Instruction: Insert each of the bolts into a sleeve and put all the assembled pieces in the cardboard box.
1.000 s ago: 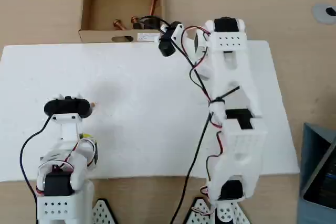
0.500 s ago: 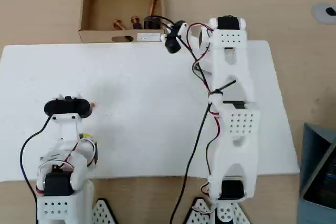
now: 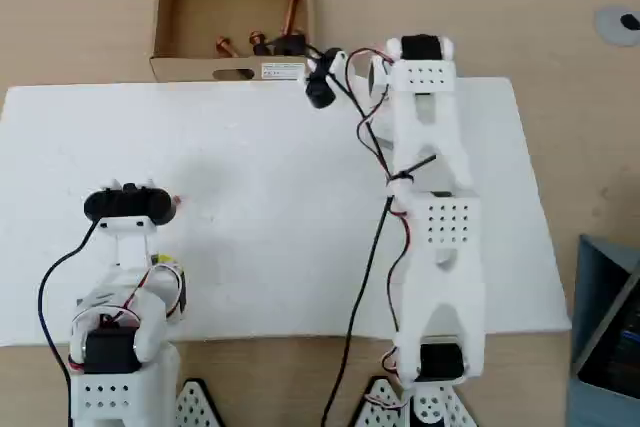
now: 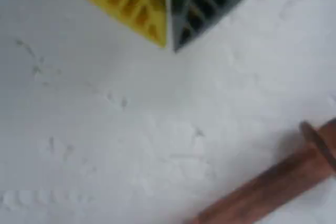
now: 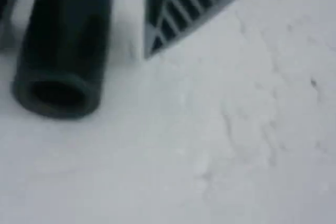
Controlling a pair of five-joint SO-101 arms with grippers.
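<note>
The left arm (image 3: 118,297) sits folded at 7 o'clock on the table (image 3: 560,37), its wrist low over the white mat (image 3: 250,197). The left gripper (image 4: 170,43) is clenched on nothing, its yellow and grey tips meeting in one point just above the mat. A copper bolt (image 4: 273,187) lies flat on the mat near that point, apart from it. In the high view its end peeks out at 3 o'clock of the left wrist.

The right arm (image 3: 435,237) rises from 5 o'clock and stretches straight up the mat towards 12 o'clock. Its wrist is over the mat's far edge, just at 4 o'clock of the box (image 3: 163,17). Its black camera (image 3: 320,90) juts out sideways towards the box corner, with red and black cables (image 3: 375,137) looping back along the arm. The right gripper (image 5: 152,43) is close over the mat. Whether it is released or clenched cannot be told. A black sleeve (image 5: 63,45) lies on its side on the mat just beside it, its open end facing the camera and nothing inside that shows.

The box stands at 11 o'clock, touching the mat's far edge. Several copper-and-black pieces (image 3: 290,37) lie along its near wall and right side.

A grey bin (image 3: 605,317) is at 4 o'clock, off the mat, well apart from both arms.
</note>
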